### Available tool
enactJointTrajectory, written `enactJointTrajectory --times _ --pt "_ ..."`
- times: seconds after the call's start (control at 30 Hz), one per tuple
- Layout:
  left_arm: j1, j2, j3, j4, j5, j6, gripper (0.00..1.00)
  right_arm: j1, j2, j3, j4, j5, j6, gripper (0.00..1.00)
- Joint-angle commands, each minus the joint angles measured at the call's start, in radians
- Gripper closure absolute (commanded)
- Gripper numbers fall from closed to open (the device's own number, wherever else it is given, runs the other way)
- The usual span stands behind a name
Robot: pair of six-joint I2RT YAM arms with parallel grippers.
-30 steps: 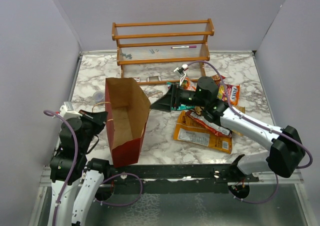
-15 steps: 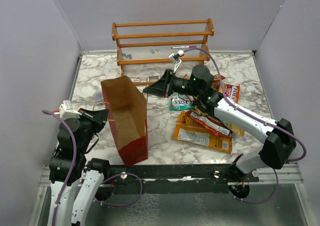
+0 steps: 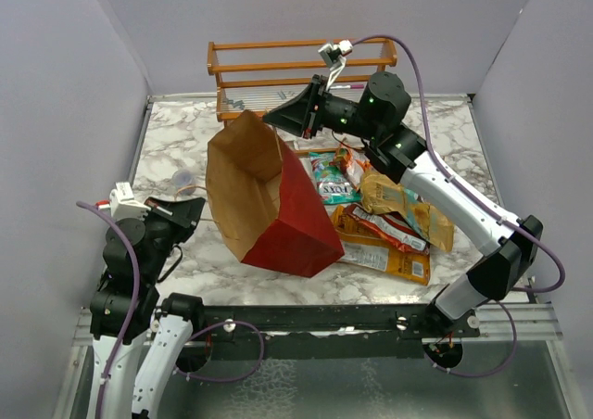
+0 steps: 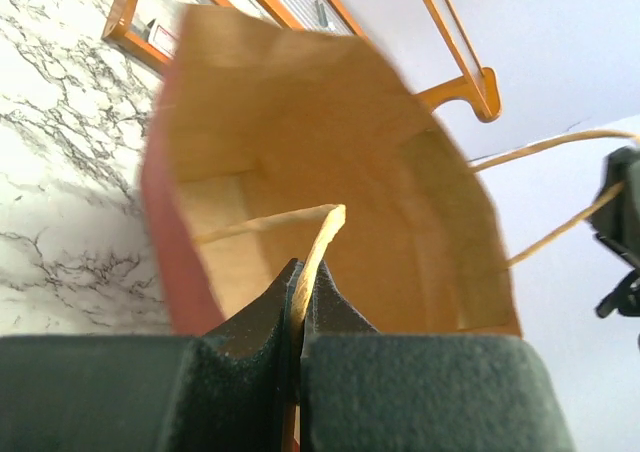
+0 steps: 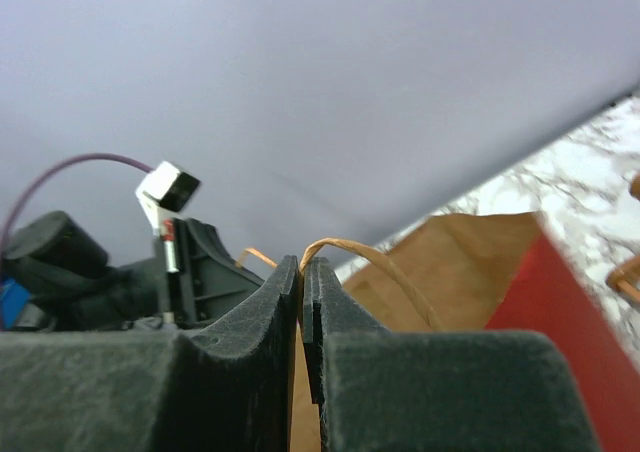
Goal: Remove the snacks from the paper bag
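Note:
The paper bag (image 3: 295,226), dark red outside and brown inside, hangs tilted between my two grippers with its mouth toward the left. My left gripper (image 3: 195,209) is shut on one tan twine handle (image 4: 322,234). My right gripper (image 3: 272,120), raised near the rack, is shut on the other twine handle (image 5: 345,246). The left wrist view looks into the bag (image 4: 300,182), and no packet shows inside. The snacks lie on the marble to the right of the bag: a teal-green packet (image 3: 330,180), a tan-yellow one (image 3: 398,202) and orange and red ones (image 3: 384,245).
A wooden rack (image 3: 301,67) stands at the back of the marble table (image 3: 176,150), just behind my right gripper. Grey walls close in the left, right and back. The bag's red bottom overlaps the nearest orange packet.
My right gripper shut on the bag's far handle and rose toward the rack. The bag tipped from upright to tilted, its bottom swinging right toward the snacks. The left gripper stayed put.

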Motion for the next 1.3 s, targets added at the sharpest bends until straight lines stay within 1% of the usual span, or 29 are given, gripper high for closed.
enactJointTrajectory --times 0.0,0.23,0.43,0.6,0.8,0.9,0.93,1.0,1.03,1.07,1.1,1.13,1.17,1.2,1.23,1.27 --pt "0.001 0.074 0.057 0.033 0.009 0.065 0.99 -0.015 -0.010 -0.056 -0.049 0.037 -0.063 0.93" --pt "0.001 0.237 0.154 0.016 0.014 0.218 0.99 -0.023 -0.013 -0.096 -0.048 0.037 -0.080 0.94" --pt "0.001 0.285 0.191 0.027 0.009 0.267 0.99 -0.027 -0.004 -0.129 -0.050 0.059 -0.094 0.93" --pt "0.001 0.282 0.176 0.016 -0.002 0.271 0.98 -0.030 -0.015 -0.163 -0.070 0.095 -0.109 0.83" --pt "0.001 0.257 0.163 -0.009 -0.007 0.266 0.82 -0.030 -0.046 -0.190 -0.091 0.120 -0.125 0.73" --pt "0.001 0.238 0.170 -0.026 -0.019 0.264 0.76 -0.030 -0.064 -0.188 -0.115 0.128 -0.138 0.63" --pt "0.001 0.231 0.175 -0.035 -0.025 0.267 0.72 -0.030 -0.071 -0.189 -0.121 0.132 -0.142 0.60" --pt "0.001 0.221 0.190 -0.063 -0.040 0.270 0.61 -0.031 -0.089 -0.190 -0.137 0.139 -0.152 0.49" --pt "0.001 0.216 0.200 -0.083 -0.051 0.272 0.55 -0.031 -0.098 -0.189 -0.149 0.145 -0.158 0.43" --pt "0.001 0.209 0.207 -0.102 -0.064 0.272 0.48 -0.030 -0.109 -0.188 -0.163 0.151 -0.163 0.35" --pt "0.001 0.202 0.214 -0.124 -0.076 0.269 0.41 -0.030 -0.121 -0.188 -0.182 0.161 -0.170 0.27" --pt "0.001 0.194 0.219 -0.147 -0.089 0.263 0.31 -0.030 -0.135 -0.189 -0.199 0.172 -0.176 0.17" --pt "0.001 0.184 0.224 -0.168 -0.102 0.254 0.19 -0.030 -0.149 -0.192 -0.218 0.185 -0.181 0.12" --pt "0.001 0.175 0.227 -0.189 -0.115 0.245 0.10 -0.030 -0.165 -0.196 -0.240 0.200 -0.184 0.02" --pt "0.001 0.165 0.232 -0.207 -0.125 0.237 0.02 -0.030 -0.188 -0.204 -0.253 0.211 -0.187 0.00" --pt "0.001 0.155 0.237 -0.226 -0.136 0.225 0.01 -0.030 -0.207 -0.210 -0.266 0.222 -0.193 0.01"
